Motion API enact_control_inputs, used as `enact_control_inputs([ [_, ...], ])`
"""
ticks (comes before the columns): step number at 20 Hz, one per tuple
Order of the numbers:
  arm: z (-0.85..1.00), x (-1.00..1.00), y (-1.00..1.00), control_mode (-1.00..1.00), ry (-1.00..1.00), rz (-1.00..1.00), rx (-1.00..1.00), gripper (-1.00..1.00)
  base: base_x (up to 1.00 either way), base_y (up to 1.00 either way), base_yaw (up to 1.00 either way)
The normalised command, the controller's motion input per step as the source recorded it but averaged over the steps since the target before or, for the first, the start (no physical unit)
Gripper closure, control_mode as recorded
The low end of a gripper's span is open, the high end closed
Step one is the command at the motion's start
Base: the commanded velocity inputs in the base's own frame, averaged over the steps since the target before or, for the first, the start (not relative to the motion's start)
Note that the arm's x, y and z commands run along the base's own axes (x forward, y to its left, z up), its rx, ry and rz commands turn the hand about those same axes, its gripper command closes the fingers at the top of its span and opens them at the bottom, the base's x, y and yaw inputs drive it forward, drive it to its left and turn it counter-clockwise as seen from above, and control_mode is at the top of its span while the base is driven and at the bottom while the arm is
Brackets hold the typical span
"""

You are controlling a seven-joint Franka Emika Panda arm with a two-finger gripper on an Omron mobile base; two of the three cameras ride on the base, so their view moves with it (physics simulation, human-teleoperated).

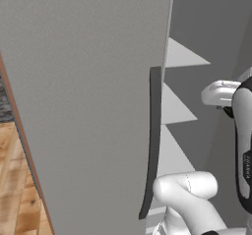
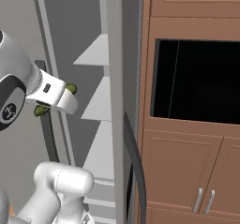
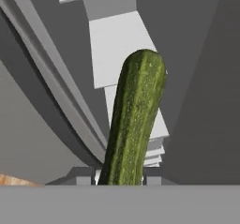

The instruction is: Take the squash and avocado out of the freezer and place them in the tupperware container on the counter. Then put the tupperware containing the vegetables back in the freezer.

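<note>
The long, slim, green squash with a speckled skin point(image 3: 135, 124) is sitting in the claw point(image 3: 121, 177) of the white arm. In the hand view it is rising from between the two finger tips at the bottom, and its long axis is running across the direction of the claw and not along it. The claw is clenched around the middle of the squash; the far rounded end is free and touching nothing. In the right base view, small green parts of the squash point(image 2: 41, 109) are showing on both sides of the white hand.

The hand is hanging in front of the tall grey freezer point(image 2: 117, 101), whose large flat matte-grey door point(image 1: 83, 106) with a long curved dark handle point(image 1: 153, 140) is standing open. The pale grey shelves point(image 2: 96, 49) are lying beyond the tip of the squash, so the vegetable is pointing into the freezer while it is out of contact with the shelves.

In my judgement the squash is already lifted off its shelf, and the coming move is carrying it to the container. Because the vegetable is sticking out on both sides of the claw, its free tip could strike the door or a shelf edge when the arm is turning.
</note>
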Motion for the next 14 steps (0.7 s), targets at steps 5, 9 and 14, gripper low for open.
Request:
enact_control_inputs([
  [5, -0.03, -0.11, 0.01, 1.00, 0.00, 0.00, 0.00, 1.00, -0.75, 0.29, 0.00],
  [9, 0.00, 0.00, 0.00, 1.00, 0.00, 0.00, 0.00, 1.00, -0.96, 0.95, 0.02],
  [14, 0.00, 0.00, 0.00, 1.00, 0.00, 0.00, 0.00, 1.00, -0.21, 1.00, 0.43],
])
